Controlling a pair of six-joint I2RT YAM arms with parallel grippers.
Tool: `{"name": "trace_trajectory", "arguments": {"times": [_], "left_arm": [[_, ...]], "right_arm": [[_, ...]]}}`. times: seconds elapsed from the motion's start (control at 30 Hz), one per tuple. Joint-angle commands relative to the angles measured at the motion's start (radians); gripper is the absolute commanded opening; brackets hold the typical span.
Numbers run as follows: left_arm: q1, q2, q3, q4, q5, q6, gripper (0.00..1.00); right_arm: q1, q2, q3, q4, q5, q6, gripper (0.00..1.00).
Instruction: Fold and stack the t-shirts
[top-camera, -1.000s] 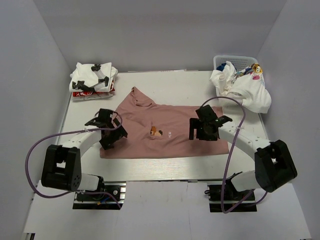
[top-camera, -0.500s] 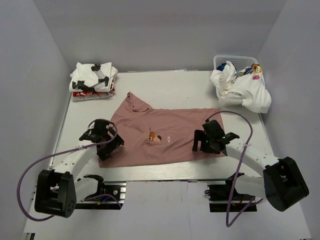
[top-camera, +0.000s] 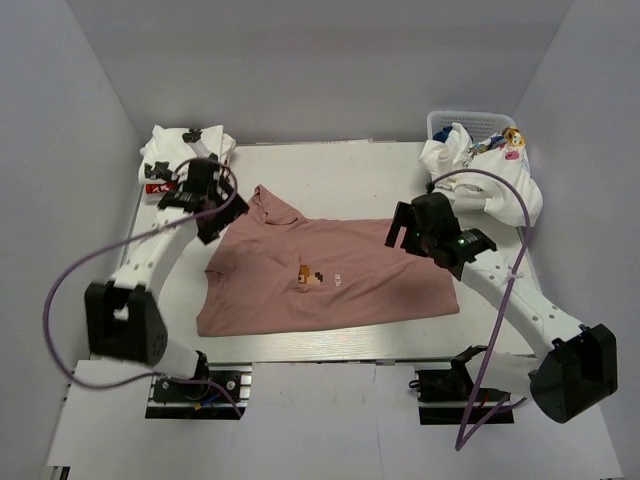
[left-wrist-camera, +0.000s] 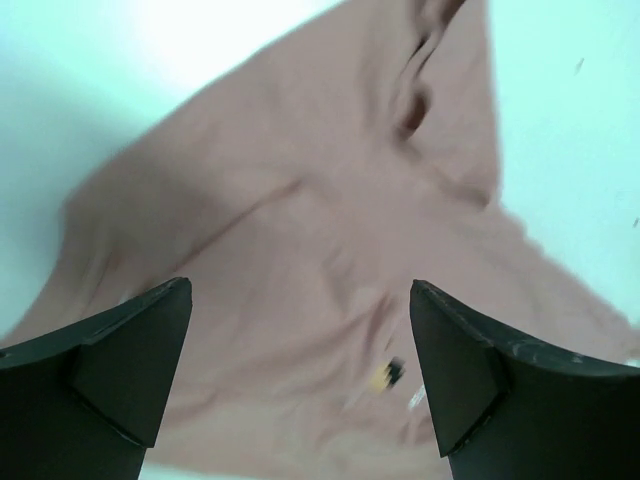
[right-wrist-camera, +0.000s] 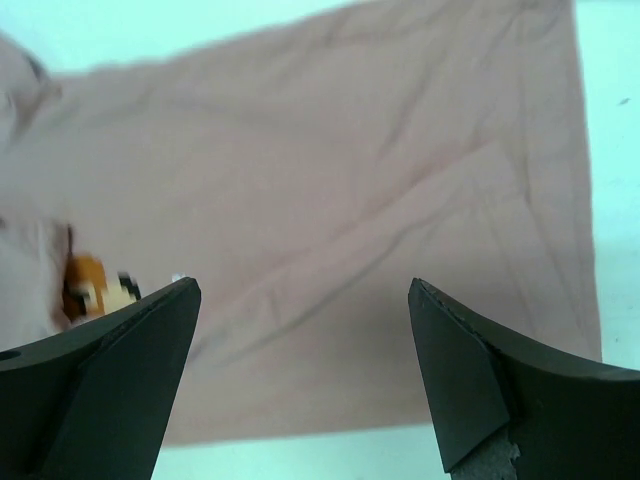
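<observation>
While the dusty-pink t-shirt is laid flat on the surface, both are seen spread, nothing pinched: left pincer near its collar, right pincer over its far right corner.

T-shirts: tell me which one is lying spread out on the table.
The pink t-shirt in the middle. The others sit in a folded stack at the far left or crumpled over the basket at the far right.

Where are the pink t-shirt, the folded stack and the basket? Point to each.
pink t-shirt (top-camera: 385, 275), top view, plain cloth on its right half.
folded stack (top-camera: 158, 152), top view, its white top shirt.
basket (top-camera: 470, 117), top view, its far rim.
</observation>
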Motion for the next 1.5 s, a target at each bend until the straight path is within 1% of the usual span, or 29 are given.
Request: {"name": "trace_trajectory", "arguments": {"times": [0.0,0.03,0.07,0.1,0.2,0.23,0.3,0.33,0.37,0.4,0.43,0.47,0.5,0.53,0.57,0.7,0.77,0.8,0.83,0.9,0.93,0.97,1.03,1.07,1.1,1.2,1.3,1.4,1.47], "left_arm": [[-0.002,0.218,0.174,0.058,-0.021,0.086,1.0],[-0.002,0.283,0.232,0.04,-0.012,0.118,1.0],[-0.002,0.343,0.345,-0.005,-0.012,0.128,1.0],[-0.002,0.453,0.392,-0.017,-0.039,0.128,1.0],[-0.011,0.585,0.528,0.023,-0.041,0.158,1.0],[-0.011,0.669,0.606,0.023,-0.041,0.171,1.0],[-0.011,0.752,0.692,0.011,-0.041,0.171,1.0],[-0.011,0.792,0.776,0.01,-0.041,0.171,1.0],[-0.011,0.872,0.823,-0.003,-0.021,0.18,0.98],[-0.011,0.909,0.863,-0.014,-0.021,0.18,0.96],[-0.011,0.944,0.936,-0.014,-0.01,0.18,0.95],[-0.011,0.975,0.966,-0.014,0.002,0.18,0.95],[-0.011,1.025,0.992,-0.023,0.011,0.18,0.94],[-0.011,1.044,1.022,-0.023,0.02,0.18,0.92],[-0.011,1.058,1.032,-0.011,0.03,0.18,0.92],[-0.011,1.078,1.041,0.013,0.03,0.18,0.82],[-0.011,1.078,1.041,0.024,0.039,0.18,0.74],[-0.011,1.078,1.041,0.033,0.039,0.189,0.66],[-0.011,1.078,1.041,0.047,0.039,0.189,0.66],[-0.011,1.069,1.05,0.062,0.039,0.203,0.54],[-0.011,1.069,1.05,0.063,0.048,0.213,0.44],[-0.011,1.069,1.05,0.073,0.06,0.214,0.38],[-0.011,1.08,1.05,0.073,0.074,0.223,0.21],[-0.011,1.09,1.05,0.073,0.074,0.223,0.02],[-0.011,1.09,1.05,0.063,0.085,0.223,0.0],[-0.011,1.09,1.001,0.076,0.115,0.223,0.0],[-0.011,1.035,0.949,0.102,0.105,0.223,0.0],[-0.011,0.954,0.892,0.113,0.094,0.223,0.0],[-0.011,0.913,0.859,0.122,0.079,0.223,0.0]], "right_arm": [[-0.019,0.055,0.081,-0.037,0.117,0.057,0.9],[-0.028,0.064,0.085,-0.035,0.117,0.053,0.9],[-0.036,0.085,0.09,-0.032,0.117,0.053,0.9],[-0.038,0.09,0.092,-0.007,0.114,0.052,0.9],[-0.058,0.13,0.104,0.011,0.078,0.041,0.9],[-0.065,0.136,0.11,0.009,0.073,0.029,0.9],[-0.068,0.153,0.115,0.011,0.064,0.006,0.9],[-0.075,0.154,0.113,0.008,0.067,0.001,0.9],[-0.072,0.154,0.11,0.008,0.071,-0.006,0.9],[-0.079,0.154,0.105,0.005,0.084,-0.005,0.9],[-0.081,0.151,0.093,0.004,0.085,-0.005,0.9],[-0.084,0.148,0.089,0.003,0.087,-0.009,0.9],[-0.085,0.144,0.084,0.008,0.085,-0.011,0.9],[-0.09,0.141,0.069,0.009,0.087,-0.009,0.9],[-0.09,0.137,0.064,0.009,0.088,-0.015,0.9],[-0.099,0.131,0.05,0.006,0.108,-0.023,0.9],[-0.101,0.133,0.046,0.0,0.128,-0.022,0.9],[-0.101,0.142,0.041,-0.005,0.137,-0.022,0.9],[-0.104,0.145,0.041,-0.005,0.143,-0.02,0.9],[-0.108,0.154,0.046,-0.018,0.147,-0.014,0.9],[-0.111,0.168,0.046,-0.029,0.174,-0.013,0.9],[-0.113,0.173,0.046,-0.034,0.186,-0.011,0.9],[-0.119,0.182,0.047,-0.038,0.19,-0.006,0.9],[-0.121,0.196,0.046,-0.037,0.199,-0.008,0.9],[-0.124,0.202,0.049,-0.04,0.199,-0.005,0.9],[-0.136,0.232,0.061,-0.055,0.208,0.01,0.9],[-0.148,0.258,0.081,-0.055,0.217,0.037,0.9],[-0.153,0.31,0.147,-0.028,0.231,0.053,0.9],[-0.162,0.344,0.222,-0.041,0.237,0.067,0.9]]}}
